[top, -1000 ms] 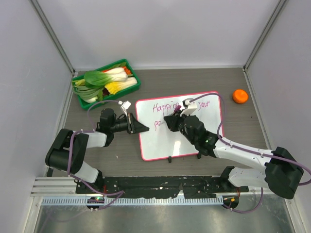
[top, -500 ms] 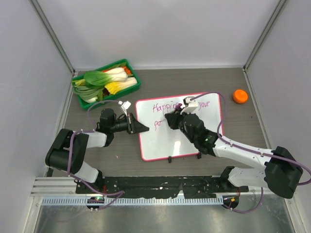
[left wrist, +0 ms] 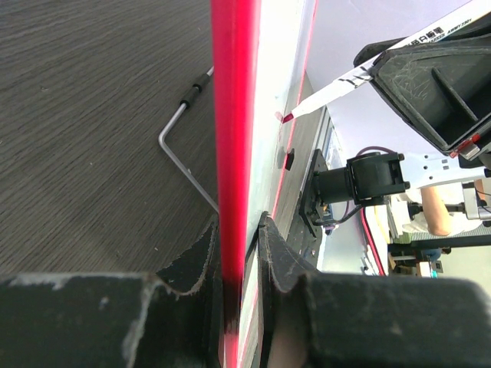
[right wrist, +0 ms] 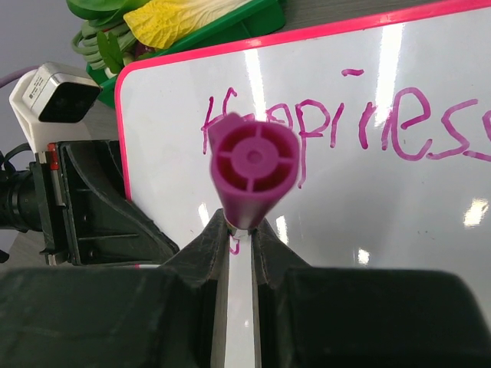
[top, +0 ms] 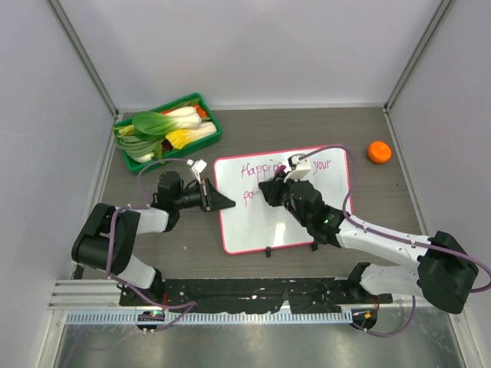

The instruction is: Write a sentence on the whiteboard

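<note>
The whiteboard [top: 265, 222] with its pink-red frame lies mid-table. The sentence [top: 257, 169] in purple runs along its top line, reading like "Happiness ... your", and a few letters [top: 247, 196] start a second line. My left gripper [top: 229, 203] is shut on the board's left edge; the left wrist view shows the red frame [left wrist: 234, 115] pinched between the jaws of that gripper [left wrist: 239, 230]. My right gripper [top: 268, 188] is shut on a purple marker [right wrist: 255, 165], whose tip [left wrist: 285, 117] is at the board by the second line.
A green tray [top: 201, 100] of leafy vegetables sits at the back left. An orange [top: 378, 152] lies at the right, beyond the board. The board's black feet [top: 268, 251] point towards the arm bases. Grey walls close in three sides.
My right gripper made small back-and-forth moves with the marker over the start of the second line. The left gripper and the board have not moved.
</note>
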Robot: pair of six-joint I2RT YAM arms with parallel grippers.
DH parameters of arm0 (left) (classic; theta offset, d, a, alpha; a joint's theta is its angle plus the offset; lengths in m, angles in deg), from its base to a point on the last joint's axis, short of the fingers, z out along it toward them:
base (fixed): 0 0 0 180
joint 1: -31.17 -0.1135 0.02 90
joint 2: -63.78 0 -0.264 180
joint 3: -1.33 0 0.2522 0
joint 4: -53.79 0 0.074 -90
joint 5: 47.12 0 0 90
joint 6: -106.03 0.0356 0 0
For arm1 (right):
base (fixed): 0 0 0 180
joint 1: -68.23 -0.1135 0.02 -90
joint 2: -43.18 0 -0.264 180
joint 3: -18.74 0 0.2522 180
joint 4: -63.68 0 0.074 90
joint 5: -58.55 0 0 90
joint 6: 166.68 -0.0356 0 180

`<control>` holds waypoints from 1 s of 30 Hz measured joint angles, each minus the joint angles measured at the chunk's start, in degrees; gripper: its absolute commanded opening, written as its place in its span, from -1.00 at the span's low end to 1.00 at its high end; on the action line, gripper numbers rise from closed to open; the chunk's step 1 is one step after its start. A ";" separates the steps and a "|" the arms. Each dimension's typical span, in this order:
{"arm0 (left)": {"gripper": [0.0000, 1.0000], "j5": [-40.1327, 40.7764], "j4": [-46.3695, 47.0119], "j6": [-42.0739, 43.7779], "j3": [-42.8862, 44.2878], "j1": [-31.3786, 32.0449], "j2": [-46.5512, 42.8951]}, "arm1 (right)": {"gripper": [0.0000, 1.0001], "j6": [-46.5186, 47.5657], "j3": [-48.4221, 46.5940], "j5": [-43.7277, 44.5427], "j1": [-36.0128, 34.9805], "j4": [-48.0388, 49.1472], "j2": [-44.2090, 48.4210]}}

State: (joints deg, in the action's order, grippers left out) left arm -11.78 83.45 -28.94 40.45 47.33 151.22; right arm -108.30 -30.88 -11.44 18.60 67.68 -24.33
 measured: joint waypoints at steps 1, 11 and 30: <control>-1.00 0.02 0.00 0.00 0.00 0.00 0.00 | -0.99 -0.07 0.13 -0.24 0.00 0.04 0.02; -1.00 0.00 0.00 0.02 0.00 0.00 0.00 | -0.99 -0.31 1.66 -0.85 -0.02 -0.02 1.42; -1.00 -0.04 0.04 0.11 0.00 0.02 -0.13 | -0.99 0.50 1.33 -0.87 0.26 -1.88 4.42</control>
State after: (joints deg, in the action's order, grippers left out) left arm -11.82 83.49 -28.83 40.45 47.36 151.09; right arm -107.80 -29.54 -12.31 18.86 65.80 -19.91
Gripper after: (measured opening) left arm 0.177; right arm 0.164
